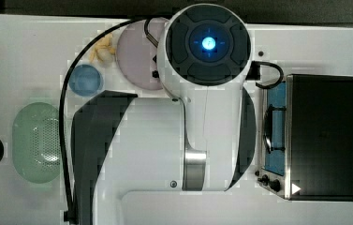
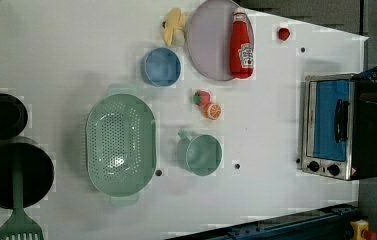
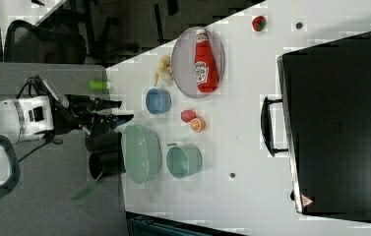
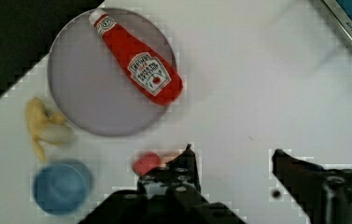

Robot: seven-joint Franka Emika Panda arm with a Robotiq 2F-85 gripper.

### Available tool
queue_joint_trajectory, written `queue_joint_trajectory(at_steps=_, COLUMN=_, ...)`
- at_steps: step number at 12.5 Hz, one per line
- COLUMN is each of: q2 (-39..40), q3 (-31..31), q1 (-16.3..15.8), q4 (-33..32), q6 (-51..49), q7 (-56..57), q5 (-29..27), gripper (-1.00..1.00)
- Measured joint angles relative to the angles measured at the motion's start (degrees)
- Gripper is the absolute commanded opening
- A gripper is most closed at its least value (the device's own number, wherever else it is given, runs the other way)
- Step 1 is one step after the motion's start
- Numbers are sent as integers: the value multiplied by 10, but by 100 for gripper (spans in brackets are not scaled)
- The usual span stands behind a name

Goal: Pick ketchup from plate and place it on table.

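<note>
One white table [image 2: 276, 100]: ketchup [image 2: 241, 46] lying on plate [image 2: 208, 42]; gripper [image 4: 232, 151] spread, empty; dark chair [image 3: 43, 42] beyond.

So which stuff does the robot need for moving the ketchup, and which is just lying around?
Needed:
ketchup, lying on the plate
plate
table
gripper, open, holding nothing

Lying around:
blue bowl
green basket
green cup
banana
toaster oven
black pots
green spatula

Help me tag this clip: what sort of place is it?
Likely a robot lab's mock kitchen: toy food such as a ketchup bottle on a plate, a small toaster oven, all on a white table.
</note>
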State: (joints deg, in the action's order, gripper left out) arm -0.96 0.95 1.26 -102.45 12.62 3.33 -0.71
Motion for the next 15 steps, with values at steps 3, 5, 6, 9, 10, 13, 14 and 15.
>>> queue_joint_trajectory(at_steps=3, q2=-85, q3=26, q1=32, q4=-91, q6=-72, q7=0, q5=4, gripper=99)
queue_joint_trajectory(at_steps=5, q2=-104, q3=28, q1=35, q4=-87, q6=-70, q7=0, q5=4, gripper=100)
queue_joint_trajectory(at_steps=6, q2=-106, q3=29, q1=36, q4=-77, q6=-68, q7=0, q5=3, gripper=100)
queue_joint_trajectory(at_steps=9, q2=-101, q3=32, q1=37, q4=-66, q6=-59, q7=0, q5=-1, gripper=100)
queue_joint_trajectory(at_steps=10, q2=-97, q3=31, q1=38, q4=-67, q6=-53, q7=0, q5=-1, gripper=100)
queue_joint_trajectory(at_steps=13, q2=-63, q3=34, q1=41, q4=-68, q6=-30, q7=2, q5=1, gripper=100)
queue_joint_trajectory(at_steps=14, q2=-44, q3=38, q1=40, q4=-66, q6=-11, q7=4, q5=2, gripper=100)
queue_joint_trajectory(at_steps=15, q2=-19, q3=41, q1=39, q4=-63, q6=6, q7=6, q5=2, gripper=100)
